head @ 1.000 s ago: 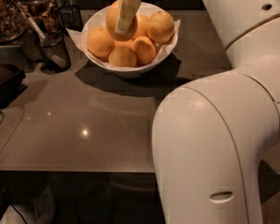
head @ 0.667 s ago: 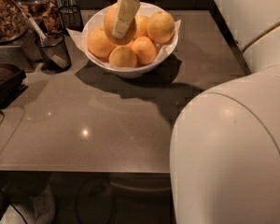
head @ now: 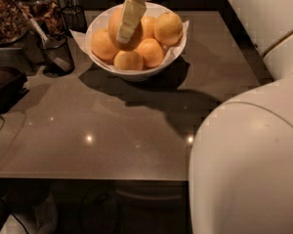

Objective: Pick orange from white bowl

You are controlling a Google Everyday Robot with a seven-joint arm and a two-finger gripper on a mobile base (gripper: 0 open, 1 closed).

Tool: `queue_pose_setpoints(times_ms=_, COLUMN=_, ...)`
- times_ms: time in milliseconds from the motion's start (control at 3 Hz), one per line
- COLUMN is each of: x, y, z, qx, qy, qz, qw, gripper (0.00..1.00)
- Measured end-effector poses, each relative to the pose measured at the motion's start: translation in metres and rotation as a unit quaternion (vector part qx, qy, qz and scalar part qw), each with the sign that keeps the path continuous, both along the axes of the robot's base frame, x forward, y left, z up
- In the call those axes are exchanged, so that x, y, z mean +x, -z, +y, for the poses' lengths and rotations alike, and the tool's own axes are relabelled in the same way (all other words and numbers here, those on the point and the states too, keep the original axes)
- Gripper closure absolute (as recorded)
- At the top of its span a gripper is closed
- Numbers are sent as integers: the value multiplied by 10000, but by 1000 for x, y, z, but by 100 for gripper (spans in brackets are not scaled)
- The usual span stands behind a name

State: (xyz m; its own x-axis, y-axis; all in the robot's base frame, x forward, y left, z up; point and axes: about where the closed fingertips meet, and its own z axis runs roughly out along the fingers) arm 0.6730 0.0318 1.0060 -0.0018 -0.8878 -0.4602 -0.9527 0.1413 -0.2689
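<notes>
My white arm shell (head: 249, 165) fills the view's lower right, well below and right of my gripper, and it covers less of the table than a moment ago. The brown table top (head: 112, 130) spreads under everything. A wide stretch of it lies open between the bowl and the near edge, which runs straight across far below my gripper, and dark floor shows beyond that edge.

The white bowl (head: 136, 72) sits directly beneath my gripper, its paper lining (head: 180, 35) poking over the rim. My gripper (head: 125, 32) hangs at the top of the view over the bowl's left half, clasped on the orange (head: 115, 27). One cream finger (head: 130, 14) lies slantwise across the fruit's front face, and the other finger is hidden behind it.

The orange now stands about as high over its neighbours as it did earlier. The smaller oranges (head: 168, 28) rest in the bowl below and to both sides of my gripper.

Black mesh cups (head: 56, 55) stand just left of the bowl, apart from it. A container of brown dried pieces (head: 5, 13) sits farther left.
</notes>
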Motion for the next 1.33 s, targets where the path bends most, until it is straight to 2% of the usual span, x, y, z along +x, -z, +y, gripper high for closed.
queue_pose_setpoints(times_ms=333, x=-30, y=-4, z=-5, qx=219, qy=380, qz=57, qw=9990, gripper=100)
queue_pose_setpoints(times_ms=667, x=-64, y=-7, z=-7, qx=438, qy=779, qz=13, qw=9960, gripper=100)
queue_pose_setpoints(times_ms=1333, x=-114, y=5, z=-11, qx=551, qy=1356, qz=59, qw=9892, gripper=100)
